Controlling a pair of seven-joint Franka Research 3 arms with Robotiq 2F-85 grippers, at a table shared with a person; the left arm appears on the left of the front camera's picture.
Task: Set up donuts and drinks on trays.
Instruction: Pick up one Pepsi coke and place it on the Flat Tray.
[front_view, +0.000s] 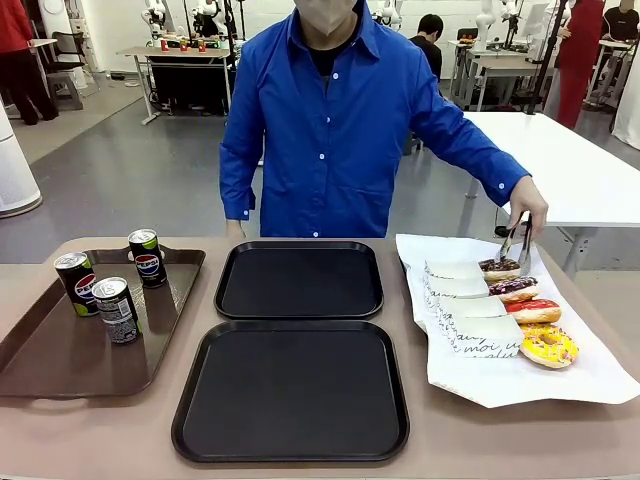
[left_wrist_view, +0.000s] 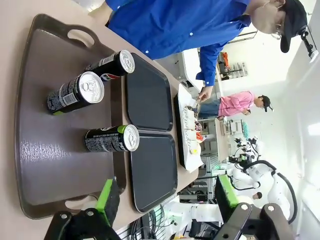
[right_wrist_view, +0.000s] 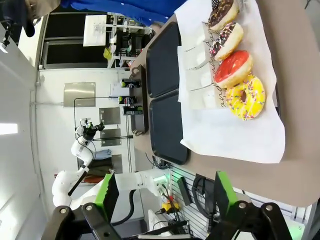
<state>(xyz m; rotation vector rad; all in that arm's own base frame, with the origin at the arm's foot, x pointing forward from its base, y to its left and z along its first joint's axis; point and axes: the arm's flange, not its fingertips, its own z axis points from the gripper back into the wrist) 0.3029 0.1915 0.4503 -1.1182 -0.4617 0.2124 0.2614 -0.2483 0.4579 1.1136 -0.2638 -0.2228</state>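
Three drinks (left_wrist_view: 110, 139) stand upright on the brown tray (left_wrist_view: 40, 165), axes vertical, at eleven o'clock from the left gripper (left_wrist_view: 166, 200): fully spread, empty. Likewise the right gripper (right_wrist_view: 166, 195); donuts (right_wrist_view: 232, 67) at one o'clock.

A smooth grey floor (front_view: 130, 170) fills the upper left of the front view, evenly lit. At the far upper left stands a grey-topped work table on metal legs (front_view: 185, 52) with small red items on it. At the left edge is a white rounded cylindrical unit (front_view: 14, 165). A long white-topped table (front_view: 570, 160) runs through the right middle. Across the bottom lies a tan tabletop with a rounded edge (front_view: 90, 440). In the left half of the right wrist view, a white wall (right_wrist_view: 50, 125) carries a grey rectangular panel (right_wrist_view: 79, 95).
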